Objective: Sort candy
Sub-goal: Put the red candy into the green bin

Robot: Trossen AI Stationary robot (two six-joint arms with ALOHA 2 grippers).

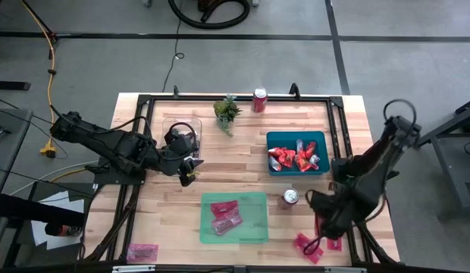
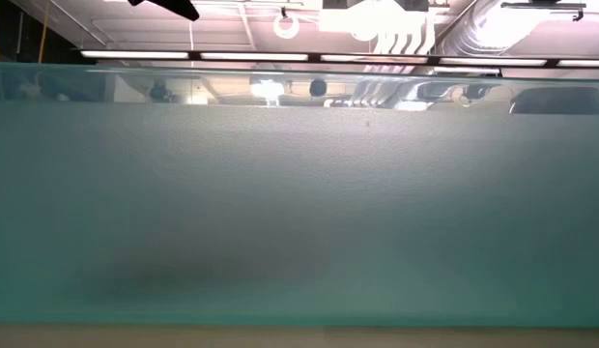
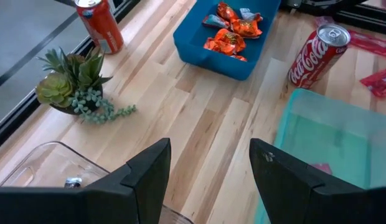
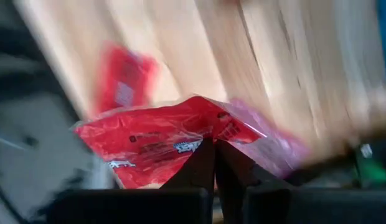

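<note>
My right gripper (image 1: pixel 324 230) hangs near the table's front right corner, shut on a pink-red candy packet (image 4: pixel 168 140). More pink-red packets (image 1: pixel 308 247) lie on the wood just below it, and one (image 4: pixel 124 87) shows blurred under the held packet. A green tray (image 1: pixel 258 227) in the front middle holds pink-red packets (image 1: pixel 224 214). A blue tray (image 1: pixel 320 140) at the right holds red-orange packets (image 1: pixel 288 158). My left gripper (image 3: pixel 208 168) stands open over the near end of a clear tray (image 1: pixel 182 130), with nothing between its fingers. My right gripper pinches the packet's crinkled edge (image 4: pixel 208 135) between its two fingertips. The fingers come from above, pointing down. The packet spreads out to one side of the fingertips and appears lifted off the wood.
One soda can (image 1: pixel 290 199) stands between the green tray and my right gripper, another (image 1: pixel 259 99) at the far edge beside a small plant (image 1: pixel 227 111). A lone pink-red packet (image 1: pixel 142 252) lies at the front left. A frosted teal surface fills the low view.
</note>
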